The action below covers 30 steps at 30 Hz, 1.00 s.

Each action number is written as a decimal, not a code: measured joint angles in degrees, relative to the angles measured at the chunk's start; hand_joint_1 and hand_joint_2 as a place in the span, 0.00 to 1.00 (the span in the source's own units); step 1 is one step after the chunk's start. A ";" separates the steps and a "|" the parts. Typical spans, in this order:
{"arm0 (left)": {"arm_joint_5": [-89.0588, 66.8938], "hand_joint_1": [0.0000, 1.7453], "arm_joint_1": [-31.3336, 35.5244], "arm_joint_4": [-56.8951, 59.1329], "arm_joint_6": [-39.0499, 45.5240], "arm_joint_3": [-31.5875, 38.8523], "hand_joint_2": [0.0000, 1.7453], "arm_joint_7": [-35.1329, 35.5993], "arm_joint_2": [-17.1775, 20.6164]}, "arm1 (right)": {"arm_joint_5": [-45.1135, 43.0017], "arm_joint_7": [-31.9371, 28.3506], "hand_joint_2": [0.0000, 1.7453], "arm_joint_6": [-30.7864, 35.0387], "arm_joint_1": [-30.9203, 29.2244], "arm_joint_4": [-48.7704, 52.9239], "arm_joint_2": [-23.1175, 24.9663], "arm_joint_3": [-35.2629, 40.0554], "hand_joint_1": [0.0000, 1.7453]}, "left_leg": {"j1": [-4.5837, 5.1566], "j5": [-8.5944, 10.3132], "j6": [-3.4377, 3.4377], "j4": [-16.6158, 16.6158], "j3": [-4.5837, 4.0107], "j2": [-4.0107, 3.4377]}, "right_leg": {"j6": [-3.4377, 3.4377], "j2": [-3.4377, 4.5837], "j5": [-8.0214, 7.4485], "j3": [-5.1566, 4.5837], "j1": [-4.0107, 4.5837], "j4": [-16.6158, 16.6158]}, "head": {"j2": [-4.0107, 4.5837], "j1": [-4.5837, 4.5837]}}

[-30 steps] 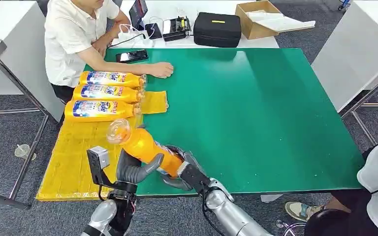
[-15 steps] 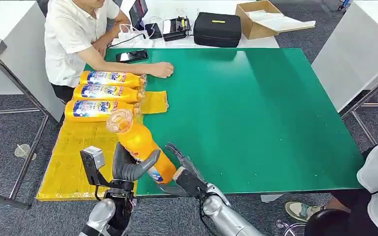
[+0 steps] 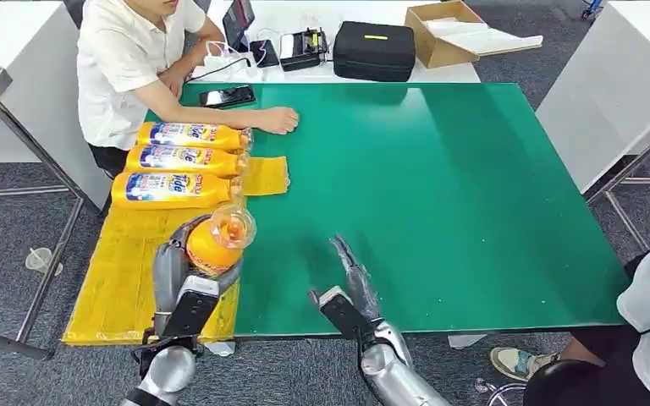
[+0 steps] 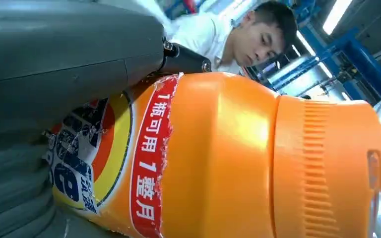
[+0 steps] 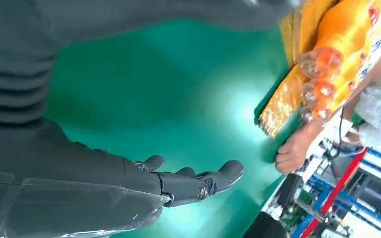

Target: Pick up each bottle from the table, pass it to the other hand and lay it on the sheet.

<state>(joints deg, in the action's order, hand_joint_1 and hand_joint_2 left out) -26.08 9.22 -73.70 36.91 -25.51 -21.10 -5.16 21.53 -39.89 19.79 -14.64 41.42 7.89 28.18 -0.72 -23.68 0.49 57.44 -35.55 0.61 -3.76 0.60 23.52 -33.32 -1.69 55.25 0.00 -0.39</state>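
Head view: left hand (image 3: 188, 283) grips orange bottle (image 3: 217, 238), lower left; right hand (image 3: 349, 288) empty, fingers spread.
Lower bottle flat onto yellow sheet (image 3: 114, 279), beside the laid row.

You get bright, even light from above in the head view; the green counter (image 3: 440, 186) shows a pale sheen and only soft shadows. In the left wrist view the ceiling lamps are overexposed, and the orange bottle (image 4: 238, 158) carries a long highlight. The right wrist view is soft, with a glare patch on the counter and the right hand's cover out of focus.
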 measured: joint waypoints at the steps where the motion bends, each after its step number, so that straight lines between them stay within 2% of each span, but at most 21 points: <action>1: -4.04 0.95 0.02 0.24 0.97 0.22 1.00 1.79 0.09 | -0.37 0.00 0.00 1.24 0.08 0.07 0.07 -0.51 0.00 | 0.00 0.00 0.00 0.00 0.00 0.00 | 0.00 0.00 0.00 0.01 0.00 0.00 | 0.00 0.02; 5: -23.69 0.95 0.51 4.10 1.10 3.09 1.00 9.00 1.99 | -2.73 0.00 0.00 4.01 0.97 2.78 0.00 -4.20 0.00 | 0.00 0.00 0.00 0.00 0.01 -0.05 | 0.00 0.03 0.00 -0.02 0.00 0.00 | 0.00 0.02; 9: -32.62 1.00 2.44 11.59 -1.63 6.82 1.00 11.18 3.56 | -1.95 0.00 0.00 1.62 1.34 4.92 -0.17 -8.36 0.00 | -0.01 0.04 -0.04 0.00 0.01 -0.02 | 0.01 0.01 -0.01 -0.04 0.01 0.00 | 0.00 0.02; 11: -34.70 0.99 3.31 14.60 -2.02 7.67 1.00 11.68 3.94 | -1.60 -0.02 0.00 1.10 1.47 5.57 -0.17 -9.47 0.00 | -0.01 0.04 -0.04 0.00 0.01 -0.03 | 0.00 0.02 -0.01 -0.03 0.01 0.01 | 0.00 0.00; 12: -35.32 0.93 3.86 15.68 -2.31 7.83 1.00 11.97 4.02 | -1.49 0.00 0.00 0.86 1.60 5.77 -0.17 -9.86 0.00 | -0.01 0.04 -0.04 0.00 0.01 -0.02 | 0.00 0.01 -0.01 -0.01 0.00 0.01 | 0.00 0.00; 13: -36.23 0.79 4.46 16.91 -2.65 8.00 1.00 12.35 4.09 | -1.44 0.00 0.00 0.60 1.70 6.01 -0.15 -10.27 0.00 | -0.01 0.04 -0.04 0.00 0.01 -0.01 | 0.00 0.01 -0.01 0.01 0.00 0.01 | 0.00 0.02; 14: -37.09 0.64 5.14 17.93 -3.16 8.07 1.00 12.80 4.18 | -1.42 -0.02 1.00 0.47 1.81 6.10 -0.06 -10.58 0.00 | 0.00 0.04 -0.04 0.00 0.01 -0.01 | 0.00 0.01 -0.01 0.01 0.00 0.01 | 0.00 0.02; 15: -38.43 0.36 5.88 19.13 -3.86 8.20 1.00 13.45 4.26 | -1.44 0.00 1.00 0.42 1.92 6.25 0.00 -10.87 0.00 | 0.00 0.04 -0.04 0.00 0.01 -0.01 | 0.00 0.01 -0.01 0.02 0.00 0.01 | 0.00 0.02; 16: -39.41 0.33 6.57 20.23 -4.41 8.26 1.00 13.96 4.39 | -1.49 0.00 1.00 0.33 2.02 6.36 0.04 -11.02 0.00 | 0.00 0.03 -0.04 0.00 0.02 -0.01 | 0.00 0.01 -0.01 0.02 0.00 0.01 | 0.00 0.02; 19: -40.65 0.33 8.75 23.39 -6.18 8.28 1.00 14.43 4.88 | -2.06 -0.02 1.00 -0.56 2.15 6.38 0.15 -11.28 0.00 | 0.00 0.04 -0.04 -0.01 0.06 -0.01 | 0.01 0.01 -0.01 0.06 0.00 0.01 | 0.00 0.02; 23: -40.78 0.34 9.83 25.05 -6.97 8.28 1.00 14.39 5.05 | -2.14 -0.02 1.00 -0.56 2.21 6.38 0.31 -11.30 0.00 | -0.01 0.05 -0.06 -0.01 0.08 0.00 | 0.01 0.00 -0.01 0.08 0.01 0.02 | 0.00 0.02; 24: -40.78 0.38 9.83 25.05 -6.97 8.28 1.00 14.39 5.05 | -2.14 -0.02 1.00 -0.56 2.21 6.38 0.31 -11.30 0.00 | -0.01 0.05 -0.06 -0.01 0.08 0.00 | 0.01 0.00 -0.01 0.08 0.01 0.02 | 0.00 0.02; 25: -40.78 0.35 9.95 25.21 -7.03 8.28 1.00 14.39 5.09 | -2.14 -0.02 1.00 -0.56 2.21 6.38 0.31 -11.30 0.00 | -0.01 0.06 -0.07 -0.01 0.08 0.00 | 0.01 0.00 -0.01 0.08 0.01 0.02 | 0.00 0.02; 26: -40.78 0.05 10.03 25.36 -7.12 8.28 1.00 14.37 5.12 | -2.14 -0.02 1.00 -0.56 2.21 6.38 0.33 -11.30 0.00 | -0.01 0.06 -0.07 -0.01 0.09 0.00 | 0.01 0.00 -0.01 0.08 0.01 0.02 | 0.00 0.02; 27: -40.78 0.05 10.62 26.42 -7.32 8.31 1.00 14.28 5.25 | -2.14 -0.02 1.00 -0.56 2.21 6.38 0.48 -11.33 0.00 | -0.01 0.07 -0.09 -0.01 0.10 0.00 | 0.01 0.01 -0.01 0.08 0.01 0.04 | 0.00 0.02; 28: -40.78 0.00 10.88 26.82 -7.40 8.31 1.00 14.26 5.29 | -2.17 -0.02 1.00 -0.56 2.21 6.38 0.50 -11.33 0.00 | -0.01 0.08 -0.10 -0.01 0.11 0.00 | 0.01 0.01 -0.02 0.08 0.01 0.04 | 0.00 0.02; 30: -40.35 0.00 13.79 31.39 -8.89 8.28 1.00 12.19 5.42 | -3.69 -0.02 1.00 -0.56 2.22 6.38 0.70 -11.35 0.00 | -0.01 0.09 -0.09 -0.01 0.17 0.11 | 0.01 -0.09 -0.01 0.20 0.01 0.06 | 0.00 0.02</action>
<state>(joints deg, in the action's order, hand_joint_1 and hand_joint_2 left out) -66.42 23.01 -42.32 28.02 -17.22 -8.92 0.26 17.84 -39.91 19.23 -12.42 47.80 8.59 16.83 -0.73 -23.59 0.41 57.43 -35.38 0.72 -3.75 0.51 23.51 -33.12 -1.69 55.31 0.00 -0.37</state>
